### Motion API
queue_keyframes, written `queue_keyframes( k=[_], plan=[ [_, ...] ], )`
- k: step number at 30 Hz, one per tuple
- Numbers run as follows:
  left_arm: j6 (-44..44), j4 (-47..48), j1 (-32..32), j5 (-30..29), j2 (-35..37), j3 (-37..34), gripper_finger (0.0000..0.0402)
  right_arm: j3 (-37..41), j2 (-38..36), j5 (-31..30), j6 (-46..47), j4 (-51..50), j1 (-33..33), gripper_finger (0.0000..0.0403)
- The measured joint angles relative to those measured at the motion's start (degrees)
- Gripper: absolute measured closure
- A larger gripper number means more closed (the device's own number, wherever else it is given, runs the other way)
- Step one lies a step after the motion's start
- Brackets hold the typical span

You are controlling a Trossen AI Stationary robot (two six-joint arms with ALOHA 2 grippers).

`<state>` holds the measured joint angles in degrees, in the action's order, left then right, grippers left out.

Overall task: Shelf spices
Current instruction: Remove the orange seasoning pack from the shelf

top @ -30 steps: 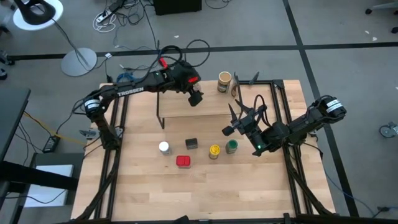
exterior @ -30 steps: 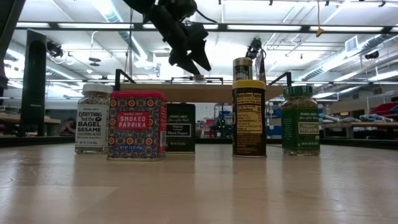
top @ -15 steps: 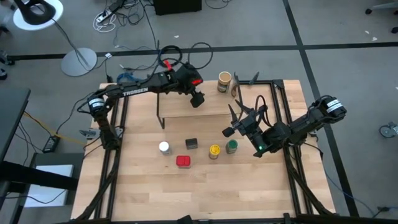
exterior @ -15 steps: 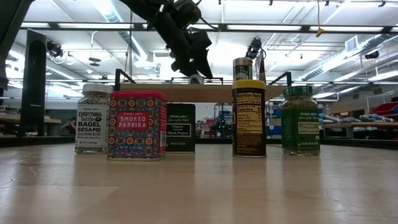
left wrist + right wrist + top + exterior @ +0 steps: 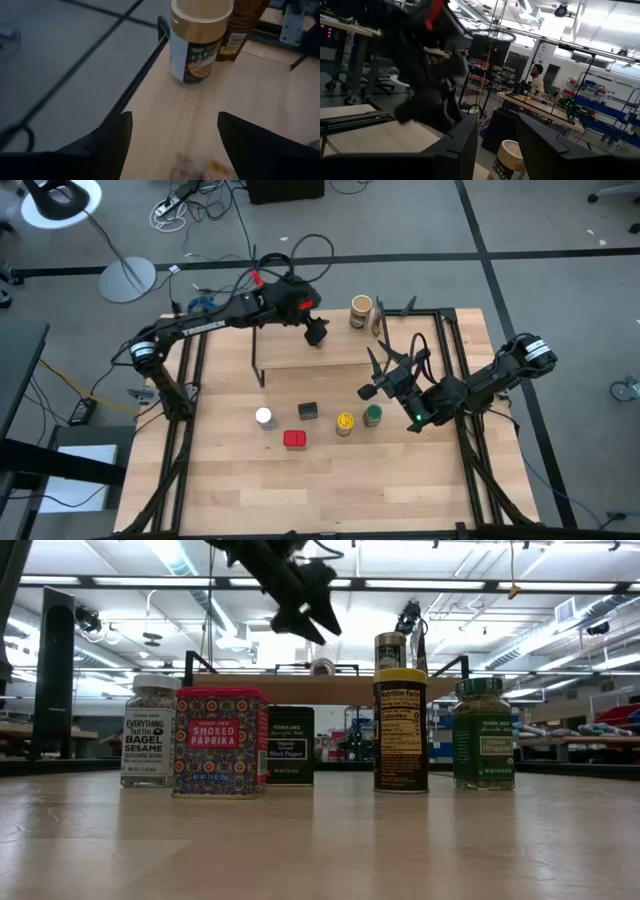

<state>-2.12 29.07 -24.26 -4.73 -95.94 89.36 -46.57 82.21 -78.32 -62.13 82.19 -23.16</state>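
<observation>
The shelf [image 5: 290, 352] stands at the table's far side, its wooden top board [image 5: 250, 688] on thin black legs. On it stand the tan-capped jar [image 5: 361, 311] [image 5: 199, 40] and the brown canister [image 5: 378, 322]. A small pale item [image 5: 321, 666] also sits on the board. On the table stand the white-lidded jar [image 5: 263, 417], red tin [image 5: 294, 439], dark tin [image 5: 308, 411], yellow-lidded jar [image 5: 345, 422] and green jar [image 5: 372, 415]. My left gripper [image 5: 317, 337] [image 5: 175, 117] hovers open above the shelf top. My right gripper [image 5: 373, 383] [image 5: 497, 122] waits open, just beyond the green jar.
Black frame rails [image 5: 190, 380] run along the table's left and right sides. Bare wood lies along the near half of the table [image 5: 320, 490]. Beyond the far edge lie floor cables and a lamp base [image 5: 127, 278]. A person [image 5: 536, 75] sits in the room behind.
My left gripper dipped toward the shelf's top board, close to the small pale item, then rose again and ended higher above the board. The jars and tins have stayed where they were.
</observation>
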Motion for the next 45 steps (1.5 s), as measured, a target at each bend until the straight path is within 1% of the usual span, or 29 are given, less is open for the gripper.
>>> queue_keyframes(
  k=[3, 5, 9, 13, 16, 20, 22, 28, 30, 36, 39, 45],
  plan=[
    [-3.83, 6.79, -0.05, -0.78, 0.17, 2.96, 0.0100, 0.00, -0.01, 0.04, 0.00, 0.01, 0.08, 0.0269],
    [-4.96, 8.84, -0.10, -1.85, 0.05, 3.22, 0.0098, 0.00, -0.01, 0.11, 0.00, 0.02, 0.26, 0.0269],
    [-8.10, 8.21, -0.08, -1.92, -2.01, 3.22, 0.0092, 0.00, -0.01, 0.14, 0.32, 0.02, 0.57, 0.0269],
    [-8.88, 6.85, -0.05, -2.05, -6.42, 3.24, 0.0088, 0.00, -0.01, 0.39, 0.46, 0.07, 0.58, 0.0269],
    [-9.21, 3.63, 0.04, -2.07, -9.38, 3.47, 0.0087, 0.00, 0.01, 0.47, 0.46, 0.02, 0.57, 0.0269],
    [-9.40, -0.60, -0.01, 0.28, -11.12, 3.50, 0.0087, -0.14, 0.01, 0.26, -0.26, 0.00, 0.41, 0.0269],
    [-9.28, -0.21, 0.06, 1.59, -11.26, 3.25, 0.0087, -0.22, -0.02, 0.11, -0.87, 0.10, 0.28, 0.0269],
    [-9.78, 1.12, 0.22, 2.91, -11.37, 3.15, 0.0087, -0.22, 0.01, 0.07, -1.09, -0.02, 0.39, 0.0269],
    [-8.61, 1.42, 0.56, 2.58, -11.37, 3.15, 0.0088, -0.22, 0.01, 0.06, -1.09, 0.02, 0.50, 0.0269],
    [-7.06, -1.46, 1.05, 0.81, -10.20, 3.50, 0.0089, -0.22, 0.01, 0.04, -1.09, -0.02, 0.50, 0.0269],
    [-5.56, -0.75, 0.98, -0.07, -10.09, 5.08, 0.0089, -0.22, 0.01, 0.02, -1.09, 0.00, 0.50, 0.0269],
    [-2.31, 2.57, 1.16, 0.13, -8.89, 10.09, 0.0089, -0.22, 0.01, -0.05, -1.28, 0.02, 0.47, 0.0269]
  ],
)
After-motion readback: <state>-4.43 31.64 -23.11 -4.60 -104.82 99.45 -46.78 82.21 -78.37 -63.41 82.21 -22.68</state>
